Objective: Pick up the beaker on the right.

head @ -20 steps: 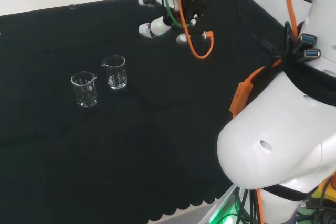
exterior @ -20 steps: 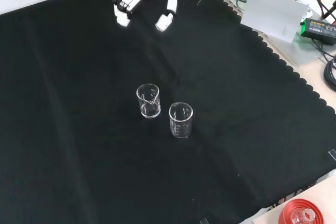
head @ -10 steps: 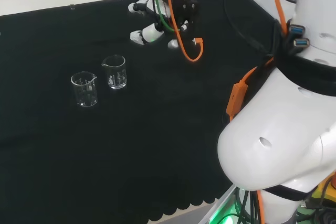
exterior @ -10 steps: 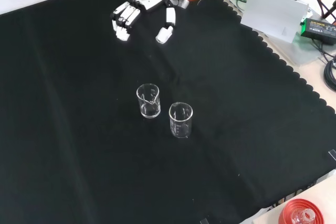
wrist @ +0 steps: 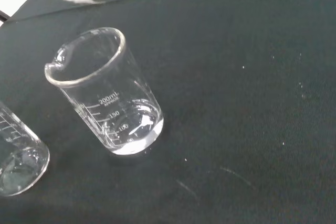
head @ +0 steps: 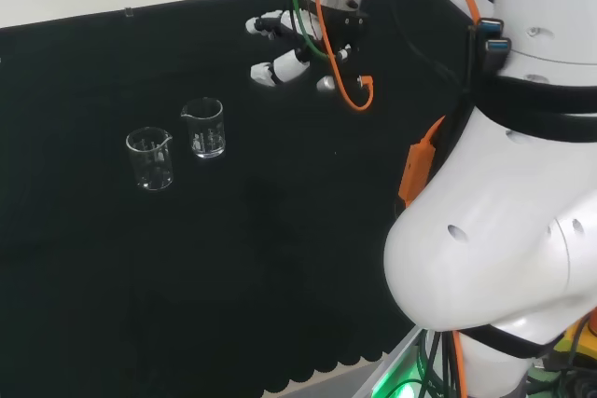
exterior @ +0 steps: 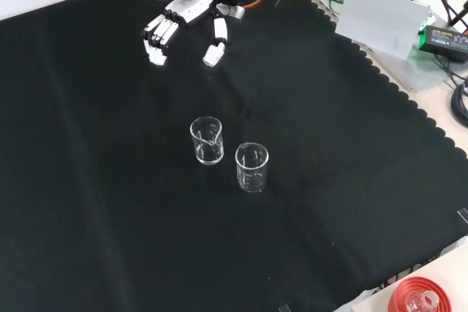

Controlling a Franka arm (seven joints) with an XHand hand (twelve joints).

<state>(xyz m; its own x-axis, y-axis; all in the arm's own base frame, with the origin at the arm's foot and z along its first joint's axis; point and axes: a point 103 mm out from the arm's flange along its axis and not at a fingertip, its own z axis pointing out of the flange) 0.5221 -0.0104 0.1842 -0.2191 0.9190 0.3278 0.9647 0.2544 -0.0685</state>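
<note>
1. Two clear glass beakers stand upright near the middle of the black cloth [exterior: 88, 180], close beside each other but apart, each with its long axis vertical and its open mouth up.
2. In the head view the right beaker [head: 204, 128] stands just right of and slightly beyond the left beaker [head: 151, 158]. In the front view the same beaker [exterior: 207, 140] is the nearer of the pair to the hand, with the other [exterior: 252, 167] to its lower right.
3. In the wrist view the beaker's [wrist: 105, 93] pouring spout sits on the rim on the side toward its neighbour [wrist: 18, 153]; its printed scale faces the camera.
4. The hand [exterior: 183, 23] hangs over the cloth near the top edge of the front view, well apart from both beakers, its fingers [exterior: 157, 38] close together and partly bent and its thumb [exterior: 216, 43] set apart, holding nothing. In the head view the hand [head: 289, 55] sits up and to the right of the pair.
5. Bare cloth lies open between hand and glassware and on all sides of the beakers. The scalloped hem [exterior: 380, 71] runs down the right of the front view.
</note>
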